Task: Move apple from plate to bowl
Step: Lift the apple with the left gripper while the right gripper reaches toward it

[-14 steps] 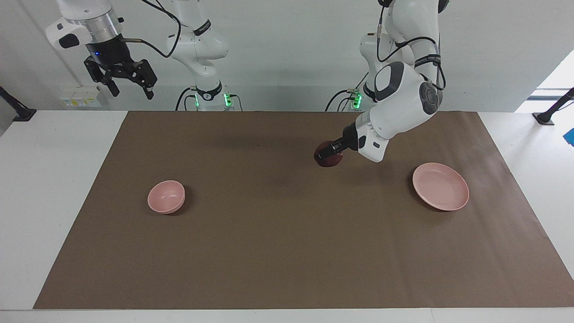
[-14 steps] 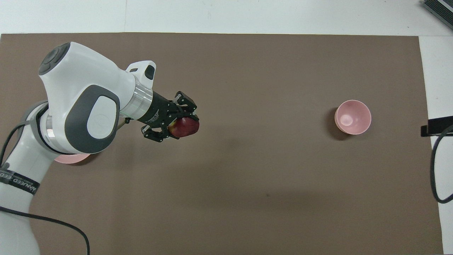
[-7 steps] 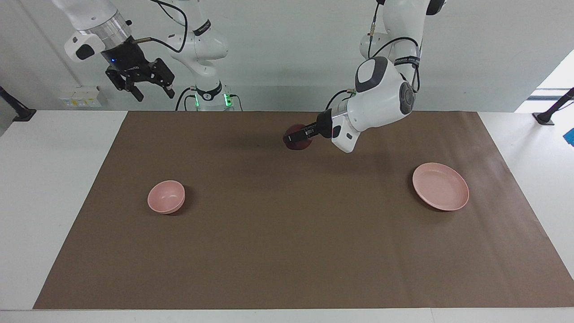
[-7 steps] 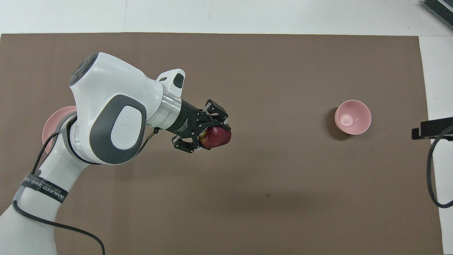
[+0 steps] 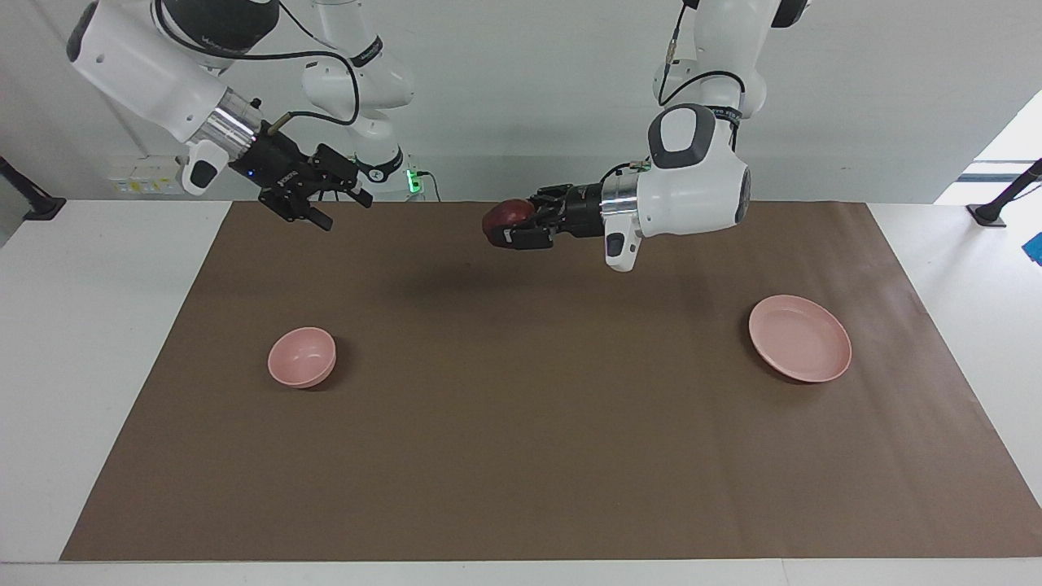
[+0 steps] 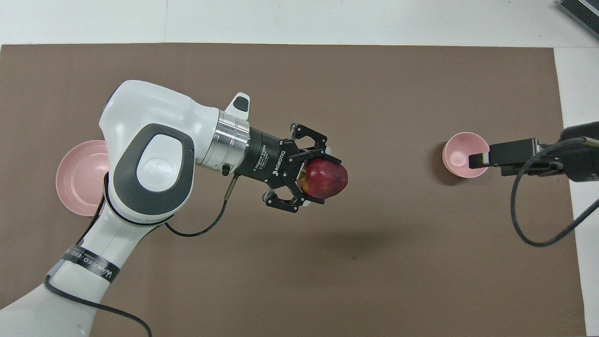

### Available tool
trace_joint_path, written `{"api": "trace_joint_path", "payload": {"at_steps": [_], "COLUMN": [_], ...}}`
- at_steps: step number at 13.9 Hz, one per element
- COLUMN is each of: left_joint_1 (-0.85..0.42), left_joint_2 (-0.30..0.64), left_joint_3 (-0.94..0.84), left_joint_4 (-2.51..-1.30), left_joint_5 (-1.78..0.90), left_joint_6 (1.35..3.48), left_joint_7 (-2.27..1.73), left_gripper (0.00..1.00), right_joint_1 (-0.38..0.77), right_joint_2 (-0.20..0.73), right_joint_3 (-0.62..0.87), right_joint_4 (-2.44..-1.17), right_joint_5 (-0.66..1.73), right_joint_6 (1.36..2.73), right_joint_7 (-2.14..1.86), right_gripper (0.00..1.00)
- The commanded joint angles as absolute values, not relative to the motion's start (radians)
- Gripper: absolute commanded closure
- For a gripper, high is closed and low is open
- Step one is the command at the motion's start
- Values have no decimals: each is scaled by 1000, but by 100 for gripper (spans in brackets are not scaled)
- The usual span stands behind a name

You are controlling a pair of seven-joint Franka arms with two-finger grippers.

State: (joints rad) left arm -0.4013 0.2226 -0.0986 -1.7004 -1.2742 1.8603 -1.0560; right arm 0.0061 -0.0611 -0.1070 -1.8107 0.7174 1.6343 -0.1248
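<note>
My left gripper [image 5: 511,225] is shut on the dark-red apple [image 5: 503,216] and holds it sideways, high over the middle of the brown mat; both show in the overhead view, the gripper [image 6: 320,178] and the apple [image 6: 327,177]. The pale-pink plate [image 5: 799,338] lies empty at the left arm's end, partly under that arm in the overhead view [image 6: 77,175]. The small pink bowl [image 5: 301,356] stands empty at the right arm's end. My right gripper [image 5: 346,210] is open and empty, raised over the right part of the mat; from above [image 6: 479,160] it overlaps the bowl [image 6: 458,147].
A brown paper mat [image 5: 521,456] covers most of the white table [image 5: 89,342]. A black cable [image 6: 529,220] hangs from the right arm near the bowl's end. Nothing else stands on the mat.
My left gripper has lifted the apple and carried it toward the right arm's end, turning level. My right arm has swung down and in toward the mat, fingers still open.
</note>
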Motion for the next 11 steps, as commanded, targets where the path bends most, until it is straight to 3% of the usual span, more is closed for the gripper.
{"api": "trace_joint_path", "payload": {"at_steps": [1, 4, 11], "left_joint_1": [-405, -407, -408], "left_joint_2": [218, 219, 218], "left_joint_3": [-120, -129, -192], "left_joint_4": [-1712, -1712, -1775], "left_joint_5": [-1347, -1440, -1693], "left_joint_6": [1877, 1891, 2040], "left_joint_7": [-1074, -1179, -1204], "left_gripper": [100, 100, 100], "right_joint_1": [-12, -2, 32], "right_joint_2": [-49, -51, -80], "right_joint_3": [-103, -103, -103], "right_joint_4": [-1876, -1943, -1997], "right_joint_5": [898, 1067, 1201], "right_joint_6": [1649, 1631, 1635], "right_joint_7": [-181, -273, -299], "right_gripper": [0, 0, 0]}}
